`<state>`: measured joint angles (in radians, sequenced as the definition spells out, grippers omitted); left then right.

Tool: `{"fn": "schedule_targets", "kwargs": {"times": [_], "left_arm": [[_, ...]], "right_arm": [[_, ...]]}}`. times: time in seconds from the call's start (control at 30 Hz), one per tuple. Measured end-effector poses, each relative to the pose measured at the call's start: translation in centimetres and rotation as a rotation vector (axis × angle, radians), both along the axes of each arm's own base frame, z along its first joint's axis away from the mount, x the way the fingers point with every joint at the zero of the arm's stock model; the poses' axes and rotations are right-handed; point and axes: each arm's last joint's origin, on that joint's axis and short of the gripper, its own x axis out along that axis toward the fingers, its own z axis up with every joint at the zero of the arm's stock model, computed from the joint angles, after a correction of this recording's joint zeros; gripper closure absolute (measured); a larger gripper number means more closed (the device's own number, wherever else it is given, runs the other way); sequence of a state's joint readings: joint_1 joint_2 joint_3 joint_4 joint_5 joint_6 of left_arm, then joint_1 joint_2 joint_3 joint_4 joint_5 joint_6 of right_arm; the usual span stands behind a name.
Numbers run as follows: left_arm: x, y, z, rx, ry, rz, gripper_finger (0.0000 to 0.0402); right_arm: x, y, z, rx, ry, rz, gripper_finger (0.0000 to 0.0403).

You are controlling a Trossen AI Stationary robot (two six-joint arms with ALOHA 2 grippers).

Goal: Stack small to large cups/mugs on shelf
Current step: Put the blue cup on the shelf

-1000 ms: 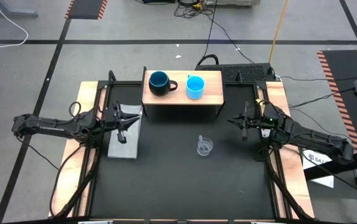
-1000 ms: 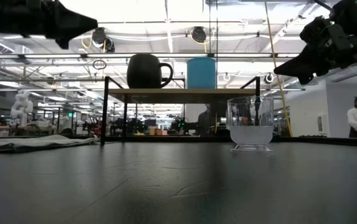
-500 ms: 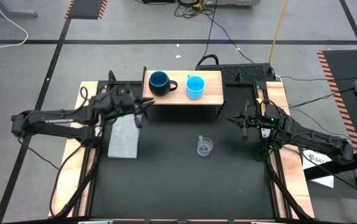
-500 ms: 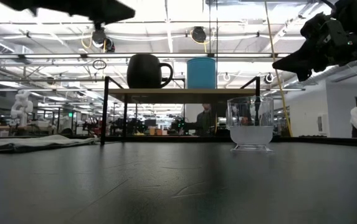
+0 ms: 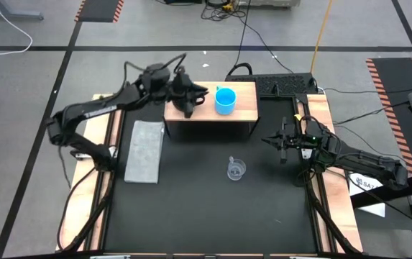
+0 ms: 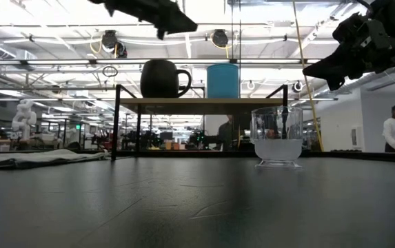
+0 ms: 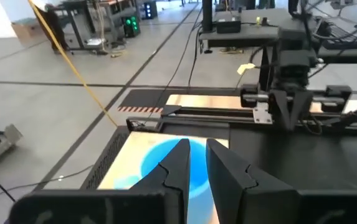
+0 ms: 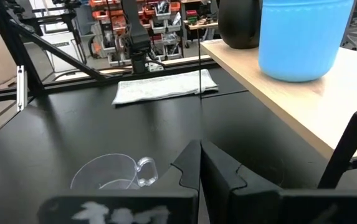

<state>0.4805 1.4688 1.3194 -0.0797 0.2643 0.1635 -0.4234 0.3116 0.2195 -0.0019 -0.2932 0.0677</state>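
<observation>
Two mugs (image 5: pixel 225 101) sit on the shelf (image 5: pixel 245 108) (cloth (image 5: pixel 144 150) left), cup (image 5: pixel 236 170) in front

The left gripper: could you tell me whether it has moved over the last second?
Yes. In the high view the left gripper has swung from above the grey cloth up and across to the shelf, now over the navy mug.

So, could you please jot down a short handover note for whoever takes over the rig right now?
Left gripper: above the shelf, over the navy mug, fingers nearly together, holding nothing.
Right gripper: shut, empty, waiting at the table's right side.
Navy mug and blue cup stand side by side on the shelf; the clear cup is on the black table in front of it; a grey cloth lies to the left.
Done: no stacking.
Left: nest the cups on the shelf.
</observation>
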Motion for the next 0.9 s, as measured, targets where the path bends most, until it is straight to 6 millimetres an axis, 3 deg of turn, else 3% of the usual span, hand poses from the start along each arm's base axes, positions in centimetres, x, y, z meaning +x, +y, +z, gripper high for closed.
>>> {"fn": "schedule_targets", "kwargs": {"times": [0.27, 0.73, 0.9], "left_arm": [[2.1, 1.6, 2.5, -0.073, 0.034, -0.128, 0.0346], [4.5, 3.3, 6.3, -0.103, 0.188, -0.153, 0.0346], [5.5, 4.3, 6.3, -0.101, 0.255, -0.159, 0.0346]], "right_arm": [[0.0, 0.0, 0.0, 0.001, 0.002, 0.0, 0.0403], [0.0, 0.0, -0.9, 0.01, 0.023, 0.0, 0.0403], [0.0, 0.0, -1.0, 0.01, 0.023, 0.0, 0.0403]]}}
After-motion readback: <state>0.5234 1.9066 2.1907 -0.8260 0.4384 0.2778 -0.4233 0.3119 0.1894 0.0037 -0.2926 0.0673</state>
